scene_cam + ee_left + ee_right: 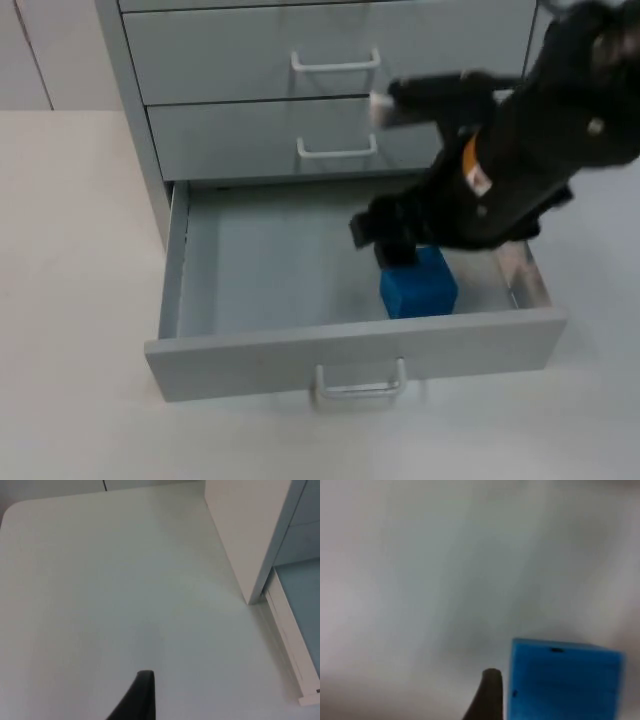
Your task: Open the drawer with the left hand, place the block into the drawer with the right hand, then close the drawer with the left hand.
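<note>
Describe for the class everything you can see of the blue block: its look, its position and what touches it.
The blue block is a plain, matte cube with sharp edges, solid blue all over; the right wrist view shows small dark marks on one face. It sits upright on the floor of the open grey drawer, near the front right corner, close to the front panel. The right gripper is directly over its back edge; it is not gripping the block.

Soft, even light is washing the white table and grey drawer, casting faint shadows. Motion blur is smearing the right arm at upper right in the top view, while the blue block is showing softly out of focus.
</note>
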